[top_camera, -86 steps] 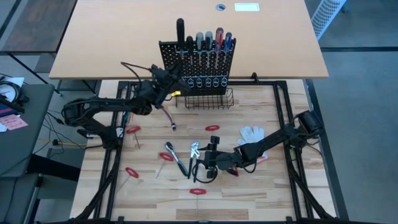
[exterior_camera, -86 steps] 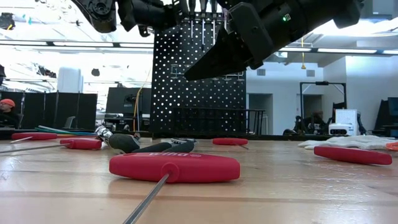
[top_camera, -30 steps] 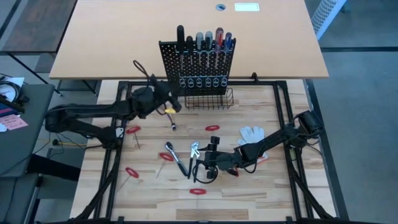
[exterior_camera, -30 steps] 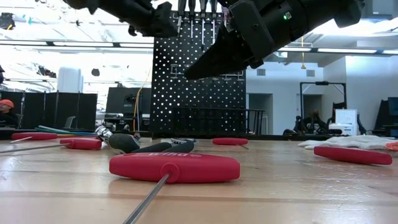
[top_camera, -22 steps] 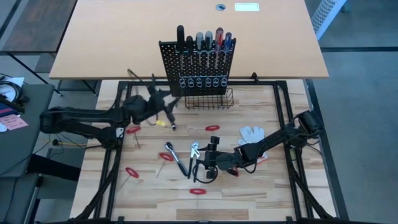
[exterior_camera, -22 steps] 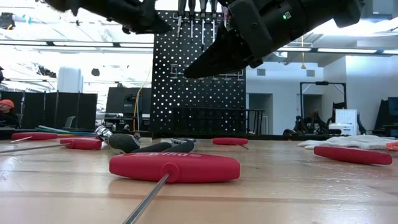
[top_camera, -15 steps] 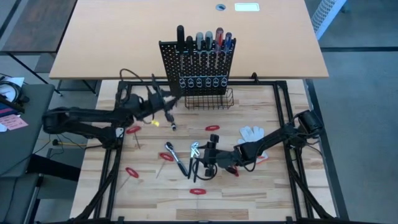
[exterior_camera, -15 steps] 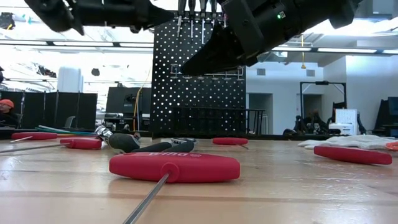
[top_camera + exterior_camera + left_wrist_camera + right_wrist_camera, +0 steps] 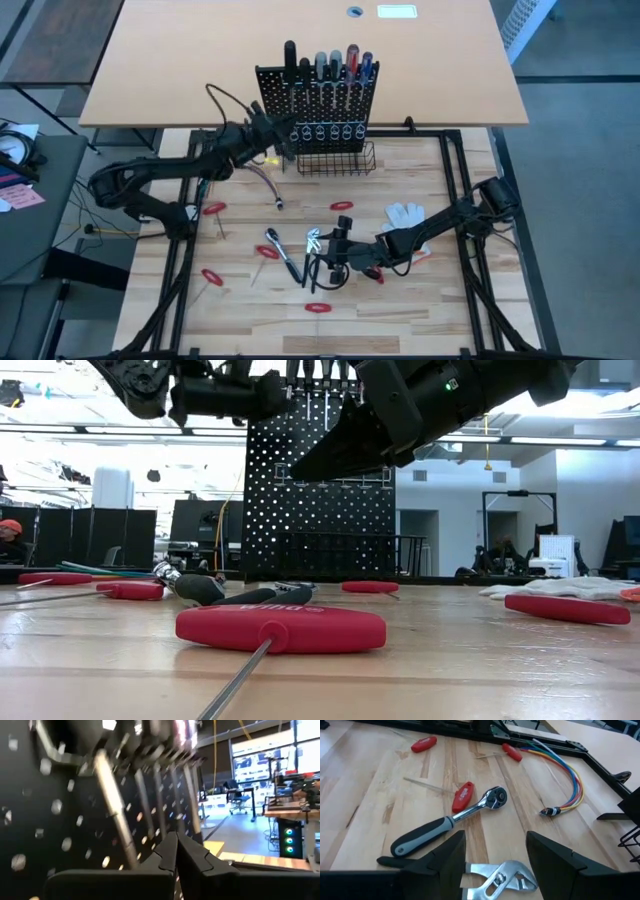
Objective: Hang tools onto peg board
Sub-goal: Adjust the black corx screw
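the peg board [image 9: 318, 95] stands upright at the tabletop's far edge, screwdrivers [image 9: 330, 68] hung handle-up, shafts vertical. the left gripper [image 9: 283, 132], fingers pressed together and empty, sits at its left side. the right gripper [image 9: 495, 856], spread wide, hovers over the pliers [image 9: 501, 876] mid-table, beside the ratchet wrench [image 9: 447, 822] lying diagonally.

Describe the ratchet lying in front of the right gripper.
The ratchet is a silvery metal wrench with a round toothed head and a grey-and-black grip. It lies flat and diagonal on the wooden table, free of the open right gripper. Its shaft crosses a red-handled tool. Silvery pliers lie beside its grip.
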Motion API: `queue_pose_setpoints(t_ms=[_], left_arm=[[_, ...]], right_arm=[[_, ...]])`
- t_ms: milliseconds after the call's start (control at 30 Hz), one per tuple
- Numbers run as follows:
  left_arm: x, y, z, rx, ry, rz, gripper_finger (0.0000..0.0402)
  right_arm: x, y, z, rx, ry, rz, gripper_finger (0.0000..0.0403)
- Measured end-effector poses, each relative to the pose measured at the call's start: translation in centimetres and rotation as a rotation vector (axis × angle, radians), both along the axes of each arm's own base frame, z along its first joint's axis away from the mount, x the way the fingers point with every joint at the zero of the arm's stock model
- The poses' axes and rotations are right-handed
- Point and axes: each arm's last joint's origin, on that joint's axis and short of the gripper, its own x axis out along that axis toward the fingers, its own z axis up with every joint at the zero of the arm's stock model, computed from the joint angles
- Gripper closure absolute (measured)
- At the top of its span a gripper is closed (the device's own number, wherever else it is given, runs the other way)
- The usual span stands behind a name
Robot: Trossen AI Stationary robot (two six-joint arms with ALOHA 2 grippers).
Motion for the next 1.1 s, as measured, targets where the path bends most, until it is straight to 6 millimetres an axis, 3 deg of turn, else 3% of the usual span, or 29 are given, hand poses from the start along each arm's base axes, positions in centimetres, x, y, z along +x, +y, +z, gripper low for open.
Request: queue_pose_setpoints(t_ms=[267,400,633,800,933,1100], left_arm=[[0.8,3.2,-2.5,-0.109,0.037,0.034,0.0401],[1.1,3.0,-2.8,-0.113,0.065,0.012,0.0401],[1.1,-0.6,-1.2,-0.042,0.19,-0.055,0.0401],[0.4,-2.7,0.6,0.012,0.188,0.03,0.0401],[-0.2,-2.8,1.8,0.049,0.121,0.111,0.0401],[-1.2,-0.6,2.2,0.044,0.024,0.191,0.0401]], right_arm=[[-0.1,0.3,-0.1,0.003,0.009,0.005,0.0188],[-0.1,0.2,-0.1,0.002,0.009,0.004,0.0188],[-0.2,0.2,-0.2,-0.002,0.019,0.004,0.0188],[-0.2,0.2,-0.2,-0.003,0.022,0.004,0.0188],[-0.2,0.2,-0.2,0.0,0.021,0.003,0.0188],[-0.2,0.2,-0.2,0.003,0.02,0.002,0.0188]])
